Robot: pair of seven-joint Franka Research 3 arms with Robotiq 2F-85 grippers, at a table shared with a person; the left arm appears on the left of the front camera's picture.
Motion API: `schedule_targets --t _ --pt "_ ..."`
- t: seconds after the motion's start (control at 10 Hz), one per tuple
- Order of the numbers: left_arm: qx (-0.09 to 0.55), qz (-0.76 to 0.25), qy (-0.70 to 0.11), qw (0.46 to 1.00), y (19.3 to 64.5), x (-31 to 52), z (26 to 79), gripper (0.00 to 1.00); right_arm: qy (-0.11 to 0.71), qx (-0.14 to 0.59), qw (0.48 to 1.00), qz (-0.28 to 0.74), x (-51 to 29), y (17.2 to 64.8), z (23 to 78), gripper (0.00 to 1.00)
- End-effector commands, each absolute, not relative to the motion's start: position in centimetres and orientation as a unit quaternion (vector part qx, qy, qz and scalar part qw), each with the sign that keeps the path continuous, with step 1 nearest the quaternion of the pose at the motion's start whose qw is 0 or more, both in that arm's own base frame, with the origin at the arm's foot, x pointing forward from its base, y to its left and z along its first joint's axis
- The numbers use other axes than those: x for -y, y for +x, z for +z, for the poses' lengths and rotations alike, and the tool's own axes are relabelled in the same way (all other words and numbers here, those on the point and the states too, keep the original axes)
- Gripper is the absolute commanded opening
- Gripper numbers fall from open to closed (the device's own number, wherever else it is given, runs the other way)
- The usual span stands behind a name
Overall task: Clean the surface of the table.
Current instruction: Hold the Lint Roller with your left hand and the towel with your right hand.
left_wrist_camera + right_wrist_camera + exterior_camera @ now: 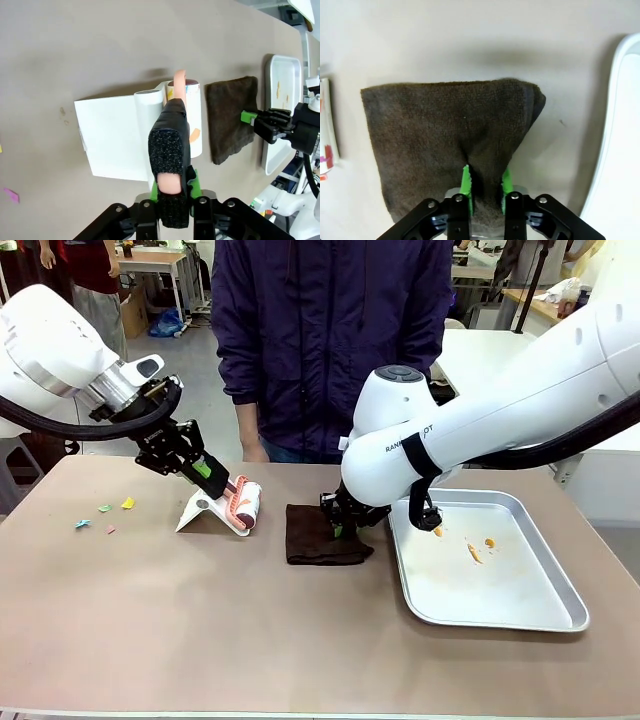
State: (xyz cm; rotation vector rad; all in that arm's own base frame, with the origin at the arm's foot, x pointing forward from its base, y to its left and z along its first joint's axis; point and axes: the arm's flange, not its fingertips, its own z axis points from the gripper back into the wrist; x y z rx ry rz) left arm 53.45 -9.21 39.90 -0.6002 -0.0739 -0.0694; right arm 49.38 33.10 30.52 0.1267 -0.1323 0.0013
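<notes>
Now holds roller (245,505) in left gripper (212,475), cloth (315,540) in right gripper (338,530); at nine o'clock from roller, paper bits (127,503) on table (200,620).

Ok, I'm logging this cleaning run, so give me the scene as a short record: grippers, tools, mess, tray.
left gripper: shut on the handle of the pink-handled lint roller, at its white stand
right gripper: shut, pinching a fold of the dark brown square cloth
cloth: lying on the brownish table
mess: small coloured paper scraps, robot's left
tray: shiny silver metal tray, orange bits inside
</notes>
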Motion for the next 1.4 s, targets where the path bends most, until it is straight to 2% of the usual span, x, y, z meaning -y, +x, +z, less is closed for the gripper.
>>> schedule_targets --t 0.0,0.4,0.7,1.0,1.3 --pt "0.051 -0.032 -0.307 0.950 53.3 9.4 39.9 0.00 0.057 0.060 0.997 0.004 -33.7 49.5 30.1 0.00" --pt "0.056 -0.034 -0.317 0.946 52.9 8.7 40.2 0.00 0.059 0.057 0.997 0.009 -33.7 49.4 30.1 0.00" --pt "0.065 -0.046 -0.348 0.934 51.6 8.0 41.7 0.00 0.104 0.054 0.993 0.011 -32.1 49.0 32.0 0.00" --pt "0.088 -0.056 -0.410 0.906 48.8 6.0 44.4 0.00 0.258 0.031 0.965 0.016 -28.4 47.9 36.2 0.00" --pt "0.104 -0.053 -0.507 0.854 45.0 1.7 47.1 0.00 0.430 0.024 0.902 0.037 -23.1 46.2 39.8 0.00"
